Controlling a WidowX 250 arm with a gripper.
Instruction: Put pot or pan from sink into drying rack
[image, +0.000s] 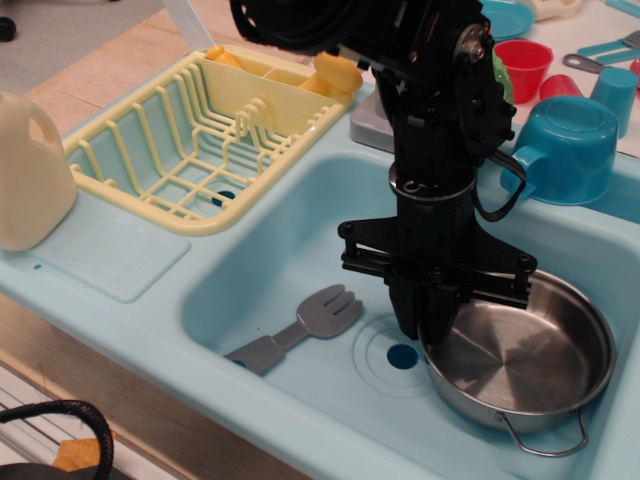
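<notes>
Down in the sink (300, 250), single view: all I have is this one camera, looking across the basin from the front.

Pan location: my target, the steel pan (520, 350), sits at the right end of the basin floor, just beside the round drain (402, 356). One wire loop handle points toward me at the near rim.

Gripper position: I have the gripper (432, 318) lowered over the pan's left wall, one finger outside the rim, the other inside.

Jaw state: narrow, drawn in on the rim from both sides. I read it as pinching the pan wall, though I can't confirm firm contact from this angle.

Step in hand: I judge this as the grasp, at or near its close. The pan is not yet lifted off the basin floor.

Drying rack: the yellow rack (200, 140) stands on the counter at the far left, well apart from the pan, its slotted bay bare.

Obstacles: a grey toy fork (298, 328) lies on the basin floor left of the drain. The faucet (375, 110) is mostly hidden behind my arm. A cream jug (30, 170) stands left of the rack.

Next move, my call: lift straight up until the pan clears the sink wall, then carry left and away to the rack.

Risk: an edge grip on a wide pan may let it tilt or slip, so I'd lift slowly.
</notes>
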